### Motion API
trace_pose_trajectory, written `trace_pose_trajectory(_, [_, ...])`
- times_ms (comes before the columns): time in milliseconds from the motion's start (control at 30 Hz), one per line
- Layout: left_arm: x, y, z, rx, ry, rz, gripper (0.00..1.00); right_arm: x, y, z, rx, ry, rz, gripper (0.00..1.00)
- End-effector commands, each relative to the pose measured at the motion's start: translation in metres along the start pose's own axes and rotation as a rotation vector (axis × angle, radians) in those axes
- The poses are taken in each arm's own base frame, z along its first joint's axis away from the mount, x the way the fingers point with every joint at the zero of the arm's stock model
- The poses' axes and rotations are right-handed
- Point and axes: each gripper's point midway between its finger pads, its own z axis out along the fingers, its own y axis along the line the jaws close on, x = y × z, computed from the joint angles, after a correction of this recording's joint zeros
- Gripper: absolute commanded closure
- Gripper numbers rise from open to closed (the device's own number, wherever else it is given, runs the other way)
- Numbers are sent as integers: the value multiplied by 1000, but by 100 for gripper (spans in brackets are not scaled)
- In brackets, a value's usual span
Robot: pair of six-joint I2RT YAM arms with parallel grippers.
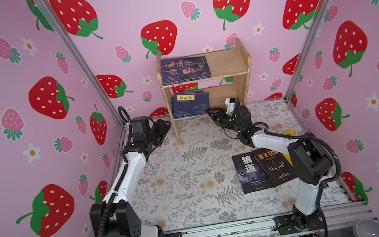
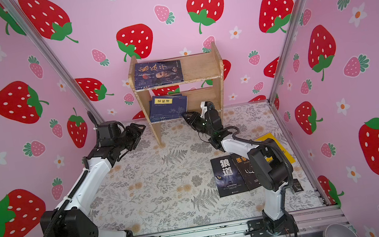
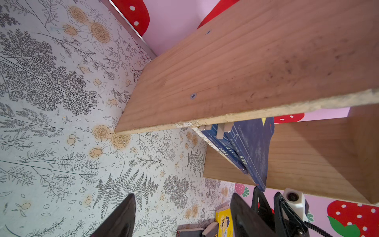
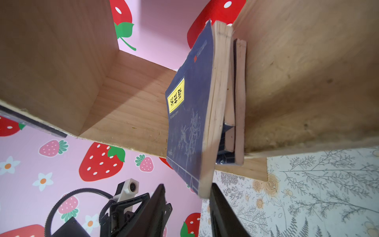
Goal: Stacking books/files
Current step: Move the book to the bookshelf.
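On far wooden shelf [image 1: 226,62]: blue portrait book [image 1: 185,68], navy yellow-labelled books [image 1: 191,103] stowed; black paperbacks [image 1: 255,173], yellow book [image 2: 265,138] pending near right. Right gripper [image 4: 187,185] loosely astride navy corner, unclamped; left gripper [image 3: 182,197] wide, empty.

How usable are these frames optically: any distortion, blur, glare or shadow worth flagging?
Both top views: wide-angle bending, corner post leans; light even, no glare. Left wrist view: shelf side panel softens near the lens, left fingers blurred. Right wrist view: navy book label sharp, near corner blurred; shadow crosses the shelf board.
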Motion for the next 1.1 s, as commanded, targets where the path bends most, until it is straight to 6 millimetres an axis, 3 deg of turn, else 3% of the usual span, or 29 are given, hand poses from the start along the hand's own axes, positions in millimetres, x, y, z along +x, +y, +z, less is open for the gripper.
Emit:
trace_pose_trajectory(0, [-8,-12,-6,40,-23,1,26,-13,24,5,-63,-51,-9,73])
trace_pose_trajectory(167, [-9,-11,-5,39,-24,-3,27,-21,27,10,-59,-85,-33,89])
trace_pose_trajectory(400, [-10,-9,-3,34,-24,-7,26,-32,30,17,-47,-123,-76,90])
trace_pose_trajectory(667, [-9,-7,-3,28,-20,-12,26,-49,14,20,13,-194,-99,89])
trace_pose_trajectory(867, [-8,-4,-2,21,-15,-14,26,-63,7,11,89,-258,-159,80])
trace_pose_trajectory(967, [-8,-4,-2,21,-16,-15,26,-66,6,10,115,-259,-177,57])
trace_pose_trajectory(1067, [-8,-4,-1,20,-15,-15,26,-69,4,8,154,-261,-207,49])
